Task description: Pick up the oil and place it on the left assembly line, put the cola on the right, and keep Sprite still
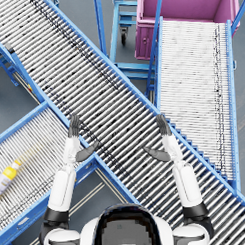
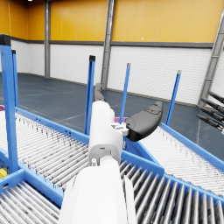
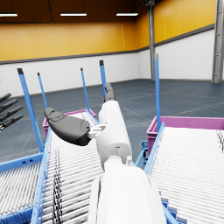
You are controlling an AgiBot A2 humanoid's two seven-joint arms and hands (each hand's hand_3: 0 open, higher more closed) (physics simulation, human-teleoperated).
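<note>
A yellow-and-white bottle (image 1: pixel 7 176), likely the oil, lies on its side on the left roller conveyor (image 1: pixel 30 147) near the picture's left edge. No cola or Sprite shows in any view. My left hand (image 1: pixel 77 141) hovers over the edge of the central diagonal conveyor (image 1: pixel 109 105), fingers straight and thumb spread, holding nothing. My right hand (image 1: pixel 162 140) hangs over the same conveyor further right, also flat and empty. In the left wrist view my left hand (image 2: pixel 140 122) points forward with the thumb out; the right wrist view shows the right hand (image 3: pixel 72 127) the same way.
The right roller conveyor (image 1: pixel 193 92) runs up to a magenta bin (image 1: pixel 190 7). Blue frame rails and upright posts (image 2: pixel 89 94) border each line. A small blue cart (image 1: pixel 123 19) stands on the grey floor behind the central line.
</note>
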